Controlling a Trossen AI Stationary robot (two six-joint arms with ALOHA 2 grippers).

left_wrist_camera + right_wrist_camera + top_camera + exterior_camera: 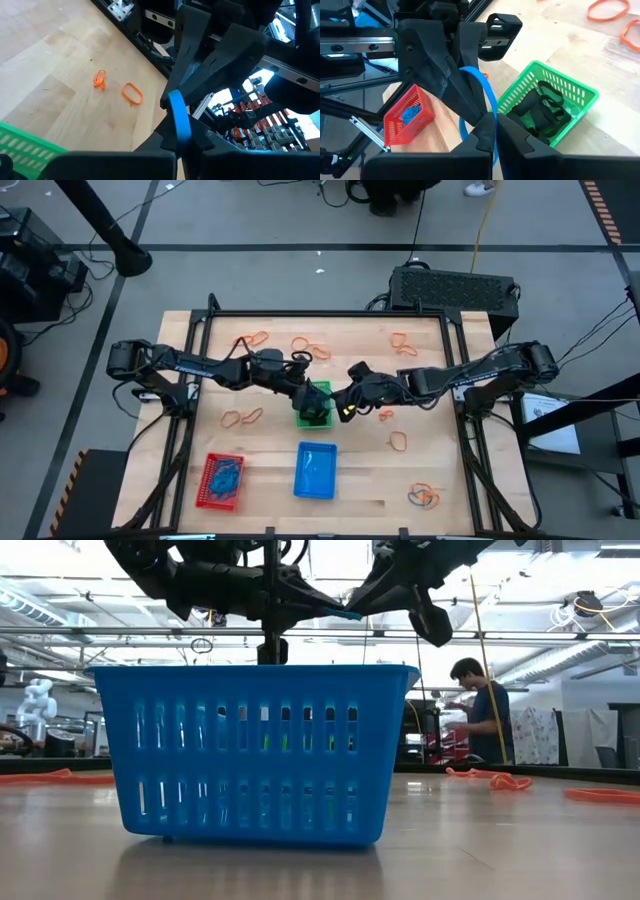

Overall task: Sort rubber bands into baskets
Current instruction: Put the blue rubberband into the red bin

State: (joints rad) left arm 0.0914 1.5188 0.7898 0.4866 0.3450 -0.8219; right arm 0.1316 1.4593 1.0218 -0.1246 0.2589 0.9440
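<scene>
A blue rubber band (pixel 487 95) is held in the air between both grippers above the green basket (pixel 313 404), which holds black bands (pixel 542 107). My left gripper (pixel 316 394) and my right gripper (pixel 344 402) meet tip to tip there, both shut on the band. The band also shows in the left wrist view (pixel 179 117) and the low view (pixel 346 613). The red basket (pixel 222 481) holds blue bands, and the blue basket (pixel 316 470) stands to its right. Orange bands (pixel 310 345) lie scattered on the table. My left gripper pinches one end of the blue band (pixel 183 141) between its two fingers, coming from the table's left. The band is lifted clear over the green basket and curves to the other gripper. My right gripper pinches the band's other end (pixel 493 125) between its two fingers, coming from the table's right. The band arches from there up to the left gripper's fingers (pixel 451 80). It is clear of the table and the basket.
Orange bands lie at the far side (pixel 402 339), left of centre (pixel 240 418) and right of centre (pixel 398 441); a mixed orange and blue heap (pixel 425 498) lies near the right front corner. A person (pixel 485 710) stands beyond the table.
</scene>
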